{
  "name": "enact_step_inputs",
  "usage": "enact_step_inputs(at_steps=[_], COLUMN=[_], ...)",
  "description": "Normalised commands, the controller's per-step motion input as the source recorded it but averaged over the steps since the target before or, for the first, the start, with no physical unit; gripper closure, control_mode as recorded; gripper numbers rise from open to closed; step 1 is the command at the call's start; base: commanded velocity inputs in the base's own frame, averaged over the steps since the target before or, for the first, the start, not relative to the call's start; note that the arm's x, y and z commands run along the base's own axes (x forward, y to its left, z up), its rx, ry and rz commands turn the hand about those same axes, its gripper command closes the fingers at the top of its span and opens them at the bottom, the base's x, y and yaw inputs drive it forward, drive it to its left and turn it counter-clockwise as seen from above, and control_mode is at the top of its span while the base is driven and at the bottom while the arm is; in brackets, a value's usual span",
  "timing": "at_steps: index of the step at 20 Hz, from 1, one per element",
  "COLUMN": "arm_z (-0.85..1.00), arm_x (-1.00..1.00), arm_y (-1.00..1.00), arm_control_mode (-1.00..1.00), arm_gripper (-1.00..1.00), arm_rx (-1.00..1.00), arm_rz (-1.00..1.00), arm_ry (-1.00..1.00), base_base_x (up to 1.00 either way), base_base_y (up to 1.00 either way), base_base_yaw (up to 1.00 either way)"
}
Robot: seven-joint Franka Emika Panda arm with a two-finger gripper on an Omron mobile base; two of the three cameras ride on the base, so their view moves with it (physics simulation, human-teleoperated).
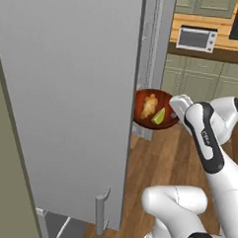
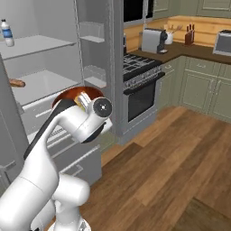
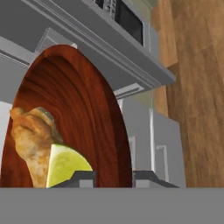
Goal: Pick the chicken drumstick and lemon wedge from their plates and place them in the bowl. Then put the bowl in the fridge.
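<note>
The glossy reddish-brown bowl (image 1: pixel 141 100) hangs in the air beside the edge of the open grey fridge door (image 1: pixel 67 103). In it lie the golden-brown chicken drumstick (image 1: pixel 149 107) and the yellow-green lemon wedge (image 1: pixel 158 115). My gripper (image 1: pixel 177 108) is shut on the bowl's right rim. In the hand view the bowl (image 3: pixel 83 105) stands close up with the drumstick (image 3: pixel 33 140) and wedge (image 3: pixel 65 165) inside, its rim between my gripper (image 3: pixel 114 179) fingertips. From the right, the bowl (image 2: pixel 74 94) shows behind my wrist, in front of the fridge shelves (image 2: pixel 40 45). The plates are out of view.
The door's slim handle (image 1: pixel 102 209) is low near my base. A bottle (image 2: pixel 6 32) and a brown item (image 2: pixel 17 83) rest on fridge shelves. A stove (image 2: pixel 140 85) stands right of the fridge, with green cabinets (image 2: pixel 198 88) and wooden floor (image 2: pixel 171 171) beyond.
</note>
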Motion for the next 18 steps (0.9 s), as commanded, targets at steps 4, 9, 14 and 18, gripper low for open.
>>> enact_step_inputs(at_steps=[4,9,14,18], arm_z=[0.00,0.00,0.00,0.00], arm_x=[0.00,0.00,0.00,0.00], arm_y=[0.00,0.00,0.00,0.00], arm_control_mode=[1.00,1.00,1.00,1.00], arm_gripper=[1.00,1.00,1.00,1.00], arm_rx=[0.00,0.00,0.00,0.00], arm_rz=[0.00,0.00,0.00,0.00], arm_ry=[0.00,0.00,0.00,0.00], base_base_x=[0.59,0.87,1.00,0.99], base_base_y=[-0.41,-0.54,-0.55,-0.70], base_base_yaw=[0.28,0.17,0.08,0.00])
